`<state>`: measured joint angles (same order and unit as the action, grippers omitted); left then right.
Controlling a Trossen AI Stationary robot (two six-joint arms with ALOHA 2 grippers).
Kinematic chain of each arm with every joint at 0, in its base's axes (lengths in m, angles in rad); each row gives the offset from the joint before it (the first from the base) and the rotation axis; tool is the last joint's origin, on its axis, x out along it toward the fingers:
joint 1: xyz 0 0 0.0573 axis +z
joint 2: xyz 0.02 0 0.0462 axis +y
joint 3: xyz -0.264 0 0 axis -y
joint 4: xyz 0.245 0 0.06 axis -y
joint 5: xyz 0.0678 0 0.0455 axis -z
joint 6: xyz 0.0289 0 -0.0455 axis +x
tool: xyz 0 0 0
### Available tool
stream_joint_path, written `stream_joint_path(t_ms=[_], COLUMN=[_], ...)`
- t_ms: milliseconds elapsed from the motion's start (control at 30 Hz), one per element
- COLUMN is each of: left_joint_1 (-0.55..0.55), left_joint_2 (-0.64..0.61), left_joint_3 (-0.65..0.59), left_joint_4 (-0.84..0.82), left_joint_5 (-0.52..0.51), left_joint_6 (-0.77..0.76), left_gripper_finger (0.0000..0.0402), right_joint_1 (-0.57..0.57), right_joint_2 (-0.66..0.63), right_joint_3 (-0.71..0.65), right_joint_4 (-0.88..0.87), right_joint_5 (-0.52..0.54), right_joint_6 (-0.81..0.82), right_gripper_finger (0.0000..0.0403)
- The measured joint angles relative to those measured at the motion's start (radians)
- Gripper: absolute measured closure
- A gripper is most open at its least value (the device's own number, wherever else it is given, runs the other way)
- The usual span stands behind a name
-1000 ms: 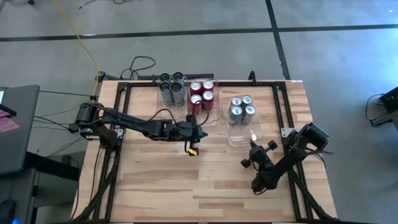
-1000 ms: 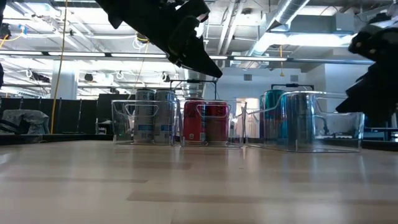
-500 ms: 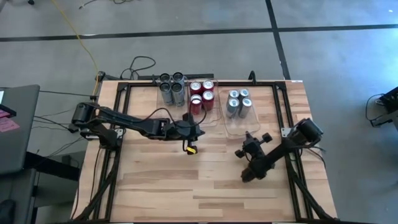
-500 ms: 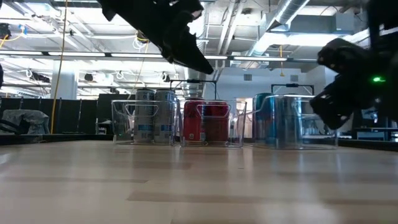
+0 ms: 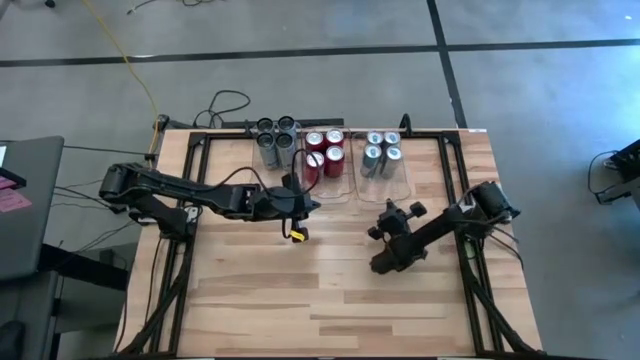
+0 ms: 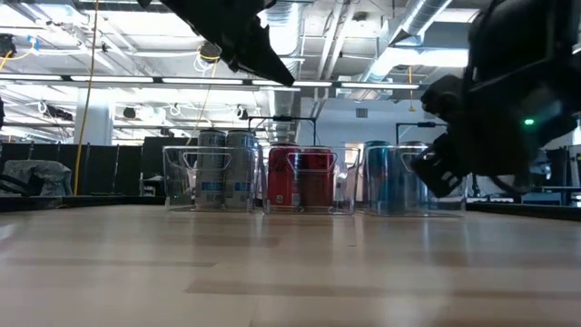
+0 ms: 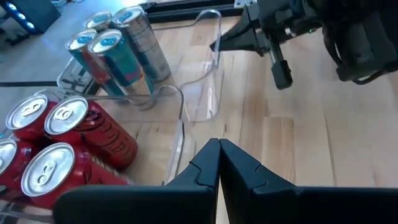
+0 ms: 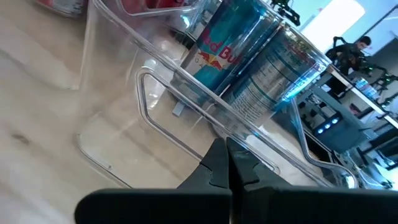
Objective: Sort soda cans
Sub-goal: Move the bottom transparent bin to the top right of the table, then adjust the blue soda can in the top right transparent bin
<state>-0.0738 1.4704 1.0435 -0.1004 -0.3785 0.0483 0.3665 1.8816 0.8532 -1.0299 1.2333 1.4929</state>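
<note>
Soda cans stand upright in three clear bins along the far edge: grey cans (image 5: 276, 141), red cans (image 5: 322, 154) and silver-blue cans (image 5: 380, 150). In the left wrist view the red cans (image 7: 56, 143) and silver-blue cans (image 7: 118, 46) show close up. My left gripper (image 5: 312, 206) is shut and hangs above the table, just near of the red bin, touching nothing. My right gripper (image 5: 385, 207) is shut, at the near end of the silver-blue cans' bin (image 5: 384, 190). It points toward the far edge. My right gripper (image 8: 224, 148) has its shut fingertips against the near end wall (image 8: 186, 134) of the clear bin that holds the silver-blue cans. It comes almost level from the near side. The bin stands flat on the table with its cans upright.
The near half of the wooden table (image 5: 330, 300) has free room. A black frame (image 5: 200, 140) runs along the table's sides and far edge. Cables (image 5: 225, 105) lie beyond the far left corner. The three bins stand side by side with narrow gaps.
The right gripper has moved toward the far and left edges, and the bin with the silver-blue cans has slid ahead of it toward the far edge, into line with the other two bins. The left gripper has drawn back toward the left edge and risen a little.
</note>
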Motion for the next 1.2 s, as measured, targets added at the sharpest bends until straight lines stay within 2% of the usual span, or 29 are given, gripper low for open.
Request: stream_joint_path(t_ms=[433, 567, 800, 1067, 1200], left_joint_1=[0.000, 0.000, 0.000, 0.000, 0.000], left_joint_2=[0.001, 0.001, 0.001, 0.001, 0.001], left_joint_3=[0.000, 0.000, 0.001, 0.001, 0.001], left_joint_4=[-0.043, -0.045, -0.126, -0.197, -0.196], left_joint_5=[-0.051, -0.052, -0.053, -0.052, -0.053], left_joint_6=[0.016, 0.019, 0.036, -0.005, 0.004], left_gripper_finger=[0.0396, 0.0396, 0.0396, 0.0396, 0.0396], right_joint_1=[-0.073, -0.072, -0.030, 0.033, 0.016], right_joint_2=[0.000, 0.000, 0.002, 0.003, -0.041], right_joint_3=[0.000, 0.021, 0.143, 0.336, 0.466], right_joint_4=[0.110, 0.100, -0.021, -0.227, -0.382], right_joint_5=[0.022, -0.007, -0.114, -0.131, -0.174], right_joint_6=[-0.093, -0.060, -0.027, -0.025, -0.034], right_gripper_finger=[0.0403, 0.0403, 0.0375, 0.0337, 0.0316])
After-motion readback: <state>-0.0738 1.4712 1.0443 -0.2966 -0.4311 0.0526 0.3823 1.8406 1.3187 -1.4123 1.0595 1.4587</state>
